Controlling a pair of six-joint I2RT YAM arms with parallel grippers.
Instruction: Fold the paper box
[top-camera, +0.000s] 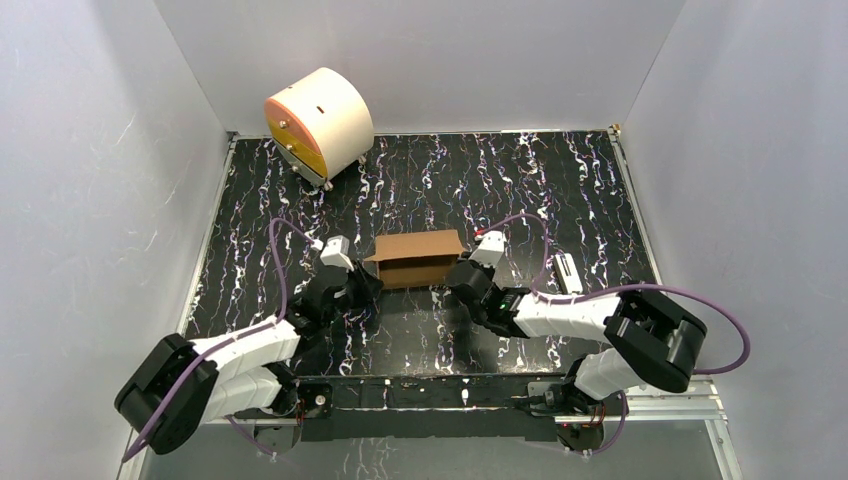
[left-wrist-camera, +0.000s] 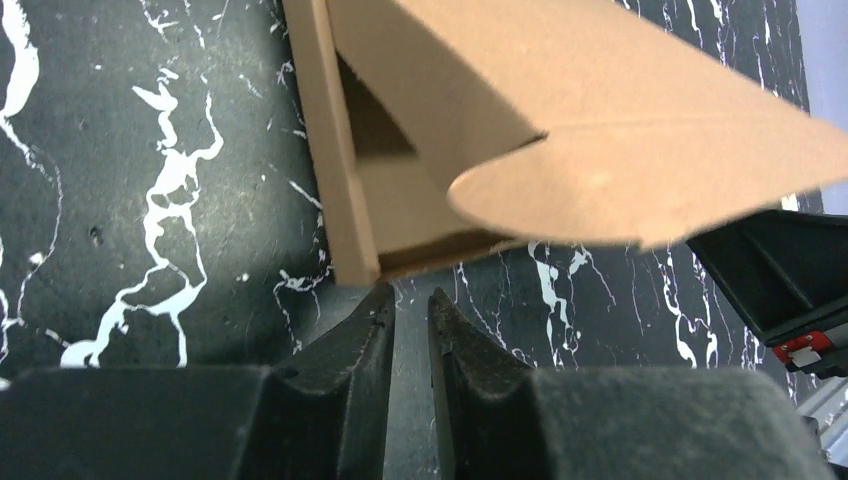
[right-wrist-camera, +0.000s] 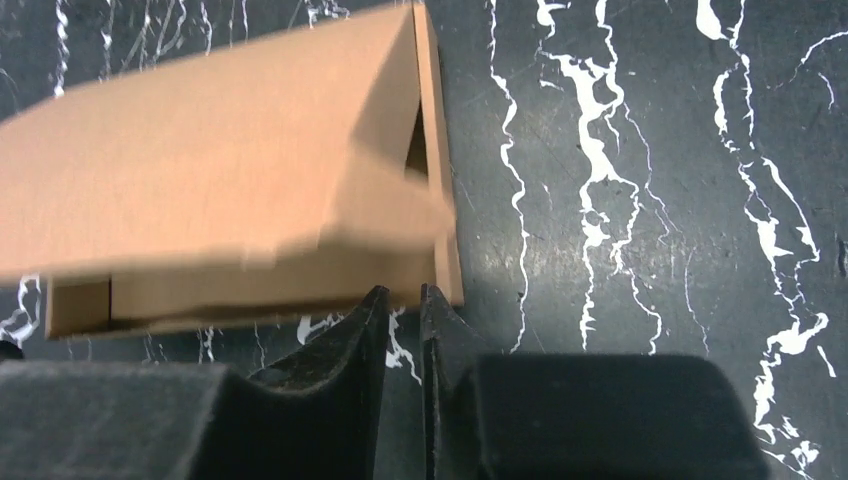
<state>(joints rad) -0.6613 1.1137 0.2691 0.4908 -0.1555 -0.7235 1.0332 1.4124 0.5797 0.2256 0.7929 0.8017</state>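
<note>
seeing left gripper (left-wrist-camera: 410, 298) and right gripper (right-wrist-camera: 398, 295) each parted a thin slit, pinching nothing, tips at opposite ends of the paper box (top-camera: 420, 265). box sits centre of the table (top-camera: 560, 190), lid flap raised; i can't see inside.

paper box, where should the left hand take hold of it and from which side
I'd take the paper box by its thin upright end wall, coming in from the near-left corner where the left hand sits. That edge stands bare; the rounded lid flap overhangs the rest.
</note>
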